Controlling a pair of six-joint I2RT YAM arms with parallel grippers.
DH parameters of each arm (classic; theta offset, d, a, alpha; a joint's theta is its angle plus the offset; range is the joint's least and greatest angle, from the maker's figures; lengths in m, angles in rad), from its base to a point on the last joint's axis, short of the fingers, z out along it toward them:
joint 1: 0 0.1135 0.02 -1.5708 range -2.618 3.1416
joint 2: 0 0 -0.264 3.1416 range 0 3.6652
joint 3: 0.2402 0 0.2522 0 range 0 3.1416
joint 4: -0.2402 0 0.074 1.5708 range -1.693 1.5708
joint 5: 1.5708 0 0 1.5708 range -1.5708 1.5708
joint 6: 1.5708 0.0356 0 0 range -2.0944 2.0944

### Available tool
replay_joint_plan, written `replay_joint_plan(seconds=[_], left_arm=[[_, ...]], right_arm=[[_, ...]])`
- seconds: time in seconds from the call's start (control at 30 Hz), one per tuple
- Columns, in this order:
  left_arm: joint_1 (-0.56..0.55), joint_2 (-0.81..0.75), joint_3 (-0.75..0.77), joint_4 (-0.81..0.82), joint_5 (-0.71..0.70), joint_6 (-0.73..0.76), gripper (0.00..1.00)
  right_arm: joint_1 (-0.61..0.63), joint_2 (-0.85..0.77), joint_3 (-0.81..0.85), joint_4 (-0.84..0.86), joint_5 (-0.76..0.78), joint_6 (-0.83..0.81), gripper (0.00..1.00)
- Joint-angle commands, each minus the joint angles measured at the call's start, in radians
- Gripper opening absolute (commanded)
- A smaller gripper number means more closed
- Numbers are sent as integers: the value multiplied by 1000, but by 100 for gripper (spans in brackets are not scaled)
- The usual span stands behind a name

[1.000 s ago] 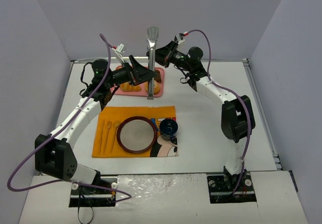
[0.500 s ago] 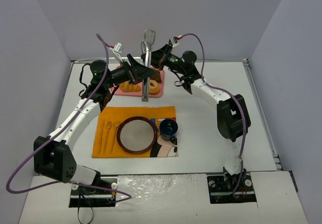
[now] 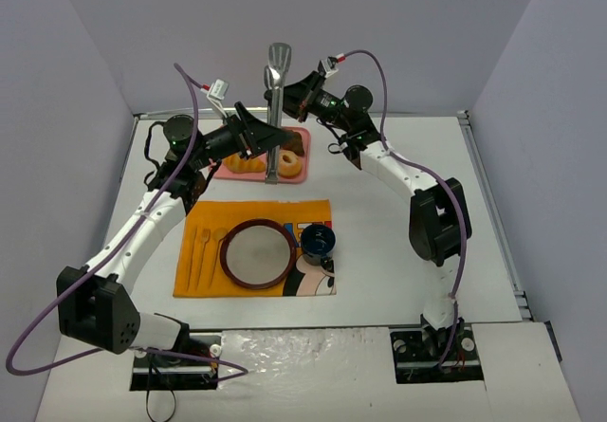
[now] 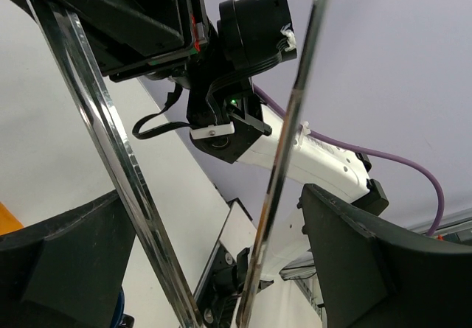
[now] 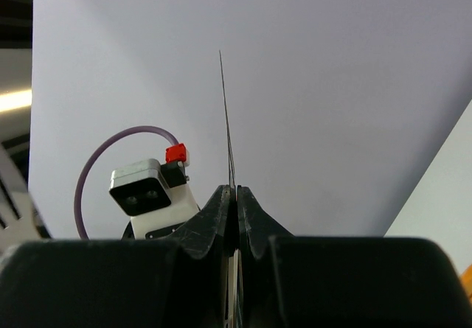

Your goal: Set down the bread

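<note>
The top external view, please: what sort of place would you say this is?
Probably a robotics test cell staged as a dining setting: lilac walls box in a white table, two arms are bolted at its near edge, and an orange placemat carries a plate near a pink tray of pastries.

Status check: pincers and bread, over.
Right pincer shut on tongs. Left pincer open around tongs' arms. Bread on pink tray, partly hidden under left arm.

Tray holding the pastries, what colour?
Pink tray; it shows best in the top external view.
</note>
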Motion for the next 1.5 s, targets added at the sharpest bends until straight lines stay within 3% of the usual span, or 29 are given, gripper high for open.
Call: replay_joint_plan(seconds=[0.0,0.27,0.77,1.47], left_arm=[[-5,-50,30,74,11,2,83],[-5,-45,38,65,8,0,69],[-5,-42,70,32,4,21,69],[-7,-8,103,44,-9,18,63]], right_arm=[[-11,9,70,66,-5,-1,0],[-23,-5,45,67,-12,-9,0],[-58,-59,-39,78,-39,-12,0],[-15,-75,-47,95,-22,-6,0]])
